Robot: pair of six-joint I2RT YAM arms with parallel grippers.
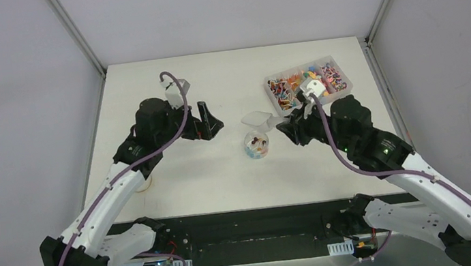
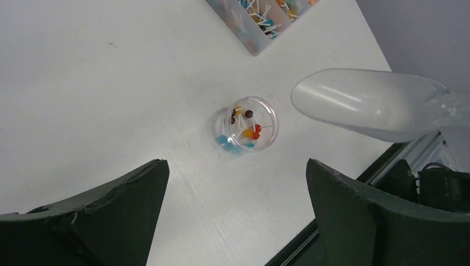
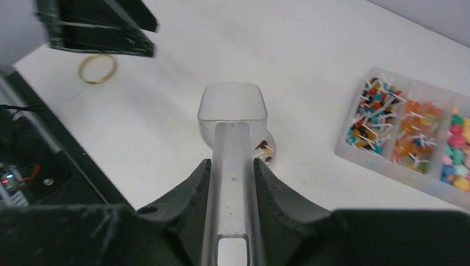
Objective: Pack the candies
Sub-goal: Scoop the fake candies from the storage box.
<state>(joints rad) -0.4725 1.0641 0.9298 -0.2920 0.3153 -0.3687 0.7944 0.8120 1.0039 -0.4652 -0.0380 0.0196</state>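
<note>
- Candies (image 3: 413, 124) are lying heaped in a clear plastic tray (image 3: 339, 145). They are tiny rounded pieces in red, orange, yellow, pink and blue, and many are showing thin white sticks.
- The tray is rectangular, split into compartments, and is sitting at the far right of the table.
- A few more candies are resting inside a small round clear jar (image 2: 246, 123) standing upright mid-table.
- A clear plastic scoop (image 3: 233, 111) with a smooth rounded bowl and long flat handle is hanging just by the jar. The views do not settle whether its bowl is directly over the jar.
- The right gripper (image 3: 233, 177) is clamping the scoop's handle between its dark fingers.
- The left gripper (image 2: 235, 166) is standing spread wide, gripping nothing and touching nothing. It is poised above the table with the jar in view between its matte black fingers.
- A thin yellow ring (image 3: 97, 68) is lying flat near the left arm.
- The table (image 1: 225, 182) is showing a matt white top, with a black rail running along its near edge.
- Plain pale grey walls are closing in the sides and back.
</note>
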